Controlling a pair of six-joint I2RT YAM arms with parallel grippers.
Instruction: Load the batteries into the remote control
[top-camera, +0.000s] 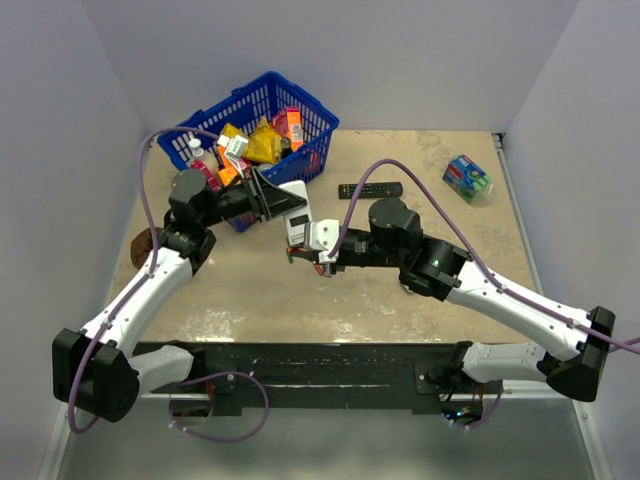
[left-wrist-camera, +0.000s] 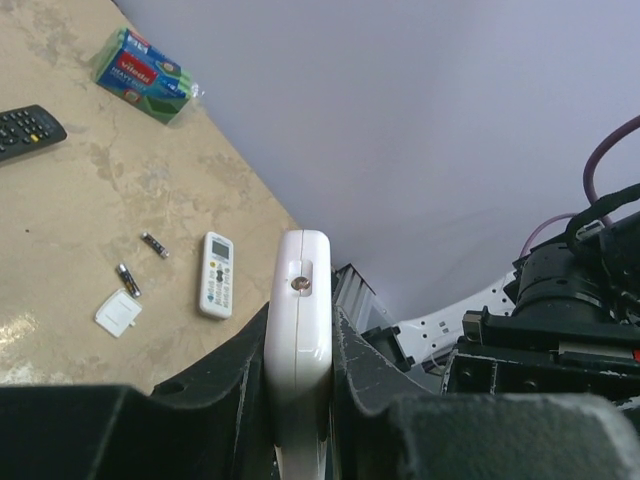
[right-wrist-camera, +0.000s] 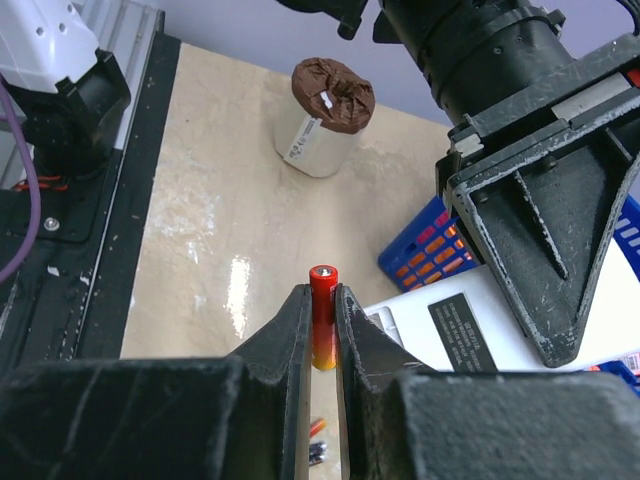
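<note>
**Held aloft: remote (left-wrist-camera: 298, 290) and battery (right-wrist-camera: 322, 288)**

The left gripper (left-wrist-camera: 298, 335) is clamped on the white remote above the table (left-wrist-camera: 60, 200). Just beside it, the right gripper (right-wrist-camera: 320, 318) pinches the red-orange battery. Two dark batteries (left-wrist-camera: 154, 244) lie on the table near a white cover (left-wrist-camera: 118, 313). The blue basket (top-camera: 312, 112) is packed with colourful packets (top-camera: 265, 143).

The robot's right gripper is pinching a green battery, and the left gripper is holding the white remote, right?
Not quite. The battery in the right gripper is red-orange, not green. The right wrist view shows it pinched between the gripper's fingers. The rest is right: the left gripper holds the white remote.
</note>
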